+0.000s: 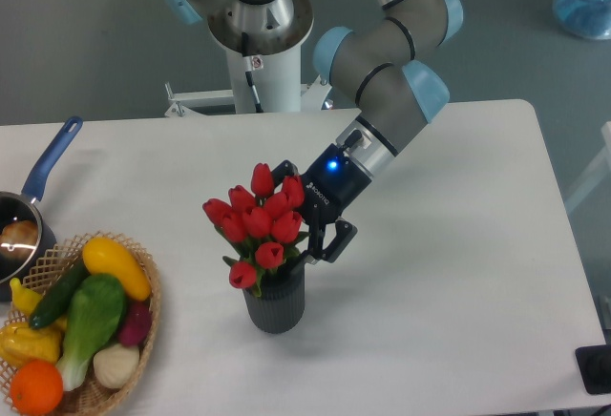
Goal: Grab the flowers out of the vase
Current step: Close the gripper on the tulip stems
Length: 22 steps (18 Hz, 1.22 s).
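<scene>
The flowers [256, 220], a bunch of red tulip buds with green leaves, stand upright in the vase [277, 303], a short dark grey ribbed cylinder near the table's front centre. My gripper [304, 225] reaches down from the upper right and sits right behind the bunch at bud height. It looks open. One finger [331, 240] shows to the right of the buds, above the vase rim. The other is mostly hidden behind the buds. The stems are hidden inside the vase.
A wicker basket [143, 340] of toy vegetables and fruit sits at the front left. A blue-handled saucepan [43, 173] is at the left edge. The robot base [258, 53] stands behind the table.
</scene>
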Available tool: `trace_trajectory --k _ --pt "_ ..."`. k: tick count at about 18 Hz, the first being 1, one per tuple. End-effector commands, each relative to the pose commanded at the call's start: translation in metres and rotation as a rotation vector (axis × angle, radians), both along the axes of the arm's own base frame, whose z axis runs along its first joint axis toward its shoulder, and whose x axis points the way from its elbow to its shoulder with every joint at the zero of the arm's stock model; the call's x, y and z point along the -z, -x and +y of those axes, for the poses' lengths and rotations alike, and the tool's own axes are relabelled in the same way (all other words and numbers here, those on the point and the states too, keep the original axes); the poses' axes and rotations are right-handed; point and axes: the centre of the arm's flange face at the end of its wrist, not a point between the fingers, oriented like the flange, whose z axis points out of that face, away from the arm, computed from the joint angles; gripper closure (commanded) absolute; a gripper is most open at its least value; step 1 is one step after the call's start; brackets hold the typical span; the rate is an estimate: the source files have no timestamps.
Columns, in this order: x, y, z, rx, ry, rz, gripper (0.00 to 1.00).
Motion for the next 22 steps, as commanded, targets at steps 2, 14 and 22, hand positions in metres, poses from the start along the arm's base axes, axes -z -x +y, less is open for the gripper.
trace_trajectory --k 2,14,22 --pt "0.0015 0.0003 0.0002 0.001 0.0 -0.002 0.04" --pt "0.003 0.0049 0.0022 0.004 -0.029 -0.016 0.42" --pt "0.0044 0.0061 0.0013 0.001 -0.035 -0.024 0.57"
